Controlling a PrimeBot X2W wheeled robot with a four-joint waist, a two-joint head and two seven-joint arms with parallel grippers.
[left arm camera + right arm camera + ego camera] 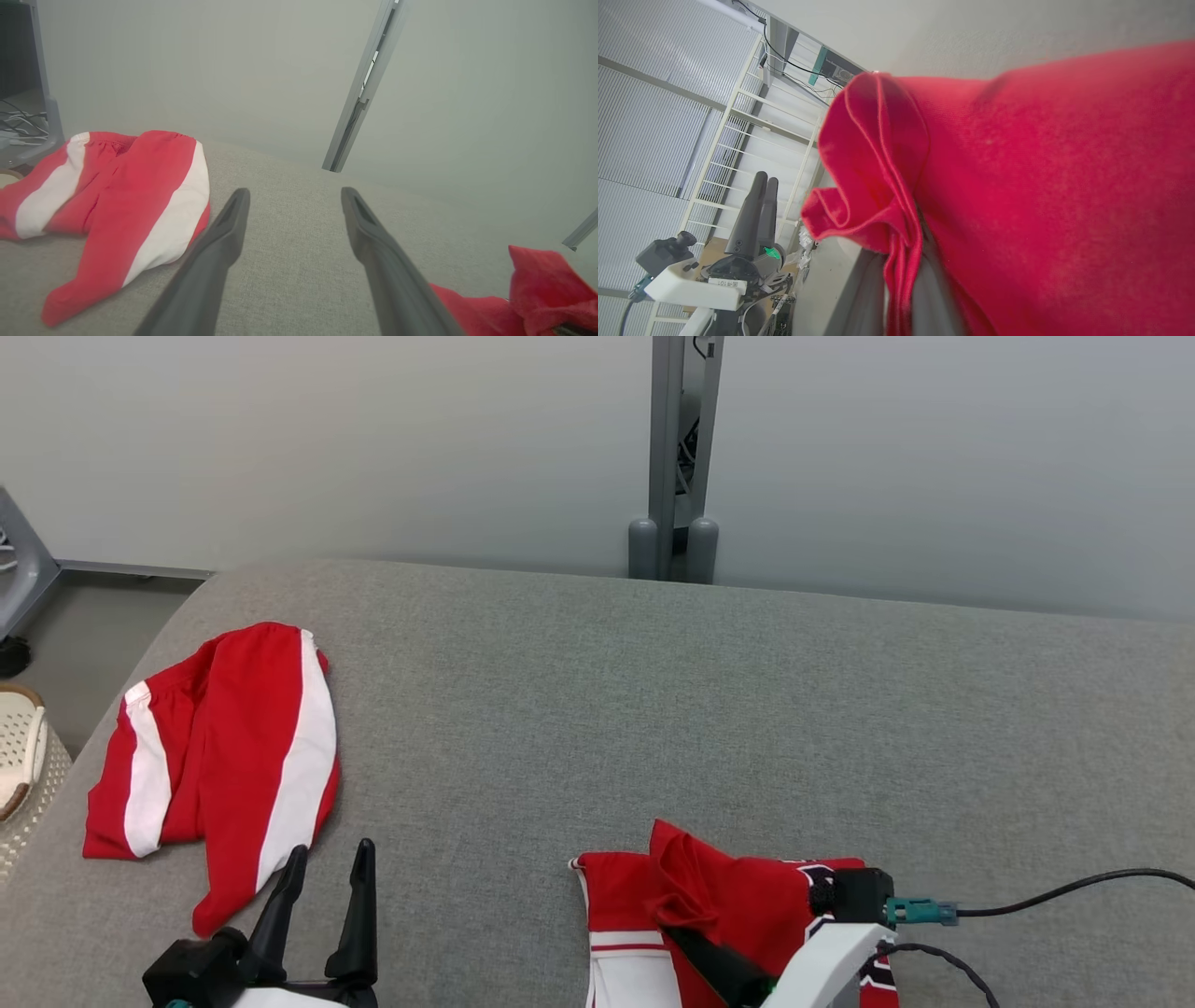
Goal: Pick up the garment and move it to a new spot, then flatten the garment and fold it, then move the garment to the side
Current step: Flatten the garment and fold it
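The right gripper (700, 952) is pressed together, pinching a fold of the red garment (747, 896). The garment lies bunched at the near edge of the gray surface (653, 709), right of the middle. The left gripper (331, 854) is spread wide and holds nothing. It sits beside the red shorts with white stripes (233, 737). I think the right arm should do the lifting.

At lower centre, the crumpled red-and-white fabric garment (738, 896) ran off the bottom edge; its folds covered the fingertips of the right gripper (691, 947).
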